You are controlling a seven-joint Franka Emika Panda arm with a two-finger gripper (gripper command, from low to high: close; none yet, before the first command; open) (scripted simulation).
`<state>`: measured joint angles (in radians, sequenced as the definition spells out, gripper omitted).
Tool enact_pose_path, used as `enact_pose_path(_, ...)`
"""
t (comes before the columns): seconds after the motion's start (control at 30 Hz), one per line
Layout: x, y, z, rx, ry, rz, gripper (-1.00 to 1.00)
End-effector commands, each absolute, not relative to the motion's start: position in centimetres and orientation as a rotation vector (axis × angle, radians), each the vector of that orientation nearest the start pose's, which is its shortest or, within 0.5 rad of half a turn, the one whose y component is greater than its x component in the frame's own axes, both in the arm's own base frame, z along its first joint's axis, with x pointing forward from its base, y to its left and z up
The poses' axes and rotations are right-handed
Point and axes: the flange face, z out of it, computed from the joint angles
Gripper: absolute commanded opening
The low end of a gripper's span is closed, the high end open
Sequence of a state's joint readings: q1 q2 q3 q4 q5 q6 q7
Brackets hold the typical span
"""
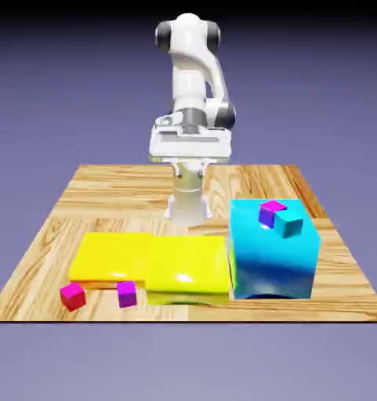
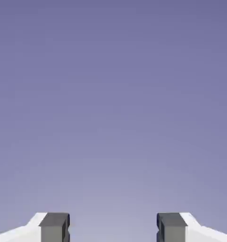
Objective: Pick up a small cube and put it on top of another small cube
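Note:
The small cube [image 1: 73, 295], tiny and pinkish-red, rests on the wooden table near its front edge, at the exterior view's left, in front of a flat yellow block [image 1: 113, 257]. A tiny purple cube [image 1: 126, 294] sits just to its right. My gripper [image 1: 190, 166] hangs high over the back of the table, far from both cubes. In the hand view my gripper [image 2: 113, 229] is open: the two grey fingertips [image 2: 54, 228] stand wide apart with only blue-violet backdrop between them. No cube shows in that view.
A second, thicker yellow block [image 1: 187, 266] lies mid-table. A tall cyan block [image 1: 273, 251] stands at the right, carrying a tiny purple-magenta cube [image 1: 270, 212] and a tiny teal cube [image 1: 288, 225]. The table [image 1: 113, 188] ends just past the small cubes.

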<state>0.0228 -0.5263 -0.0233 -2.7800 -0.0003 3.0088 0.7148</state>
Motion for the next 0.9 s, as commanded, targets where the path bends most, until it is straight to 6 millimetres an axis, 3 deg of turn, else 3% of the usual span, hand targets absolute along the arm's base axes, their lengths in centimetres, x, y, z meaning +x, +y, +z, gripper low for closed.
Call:
enact_pose_path(0.0,40.9,-0.5,44.6,-2.555,0.942,-0.956,0.0)
enact_pose_path(0.43,50.2,-7.4,33.9,-2.958,0.842,-0.411,0.0)
enact_pose_path(0.87,54.5,-15.8,22.1,-3.301,0.624,0.229,0.0)
